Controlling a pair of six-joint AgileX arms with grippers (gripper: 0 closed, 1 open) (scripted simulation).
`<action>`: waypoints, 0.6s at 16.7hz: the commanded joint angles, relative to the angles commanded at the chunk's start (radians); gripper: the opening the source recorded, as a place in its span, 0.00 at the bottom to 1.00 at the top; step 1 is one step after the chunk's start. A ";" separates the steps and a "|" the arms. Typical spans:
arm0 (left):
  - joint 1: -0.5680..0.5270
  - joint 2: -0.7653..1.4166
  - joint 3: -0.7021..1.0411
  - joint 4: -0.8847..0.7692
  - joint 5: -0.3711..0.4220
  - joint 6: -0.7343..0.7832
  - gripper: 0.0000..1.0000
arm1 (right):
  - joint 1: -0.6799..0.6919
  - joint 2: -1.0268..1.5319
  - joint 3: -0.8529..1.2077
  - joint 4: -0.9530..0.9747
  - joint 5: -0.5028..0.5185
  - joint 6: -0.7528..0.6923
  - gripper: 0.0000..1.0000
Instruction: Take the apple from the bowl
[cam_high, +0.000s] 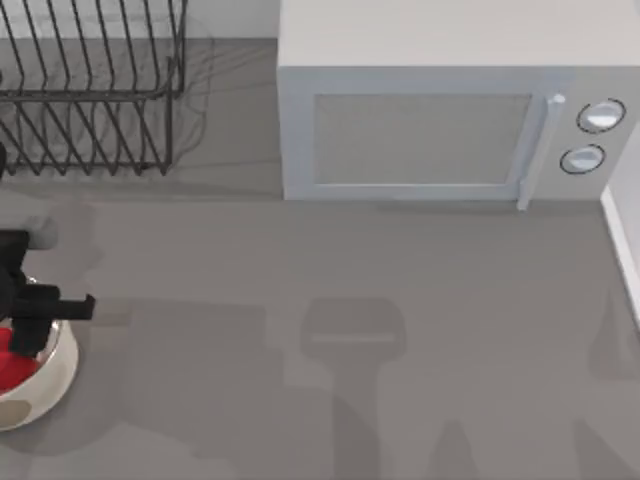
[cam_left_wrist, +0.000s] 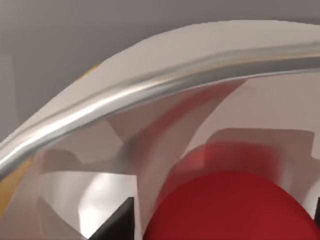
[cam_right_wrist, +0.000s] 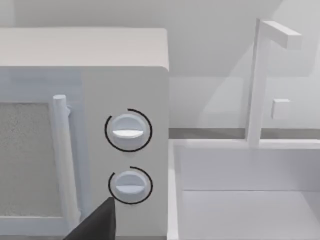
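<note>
- Left pincer (cam_high: 18, 335) lowered into bowl (cam_high: 58, 385) at 8 o'clock of surface (cam_high: 400, 400); fingers (cam_left_wrist: 117, 222) flank apple (cam_high: 10, 365), grip state impossible to tell.
- Apple still inside bowl; closing, lifting and removal remain.
- Right pincer (cam_right_wrist: 95, 225) parked near microwave (cam_high: 420, 120) at 3 o'clock; finger state impossible to tell.

Rendered kitchen setting. Grey surface (cam_high: 420, 300) carries a white microwave (cam_high: 420, 130) at the back, with a door handle (cam_high: 535, 150) and two round dials (cam_right_wrist: 128, 131). Black wire dish rack (cam_high: 90, 90) at back left. White sink basin (cam_right_wrist: 245, 200) with a tall faucet (cam_right_wrist: 260, 80) beside the microwave. Plain pale wall behind.
</note>
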 joint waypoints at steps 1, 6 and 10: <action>0.000 0.000 0.000 0.000 0.000 0.000 0.47 | 0.000 0.000 0.000 0.000 0.000 0.000 1.00; 0.000 0.000 0.000 0.000 0.000 0.000 0.10 | 0.000 0.000 0.000 0.000 0.000 0.000 1.00; 0.000 0.000 0.000 0.000 0.000 0.000 0.00 | 0.000 0.000 0.000 0.000 0.000 0.000 1.00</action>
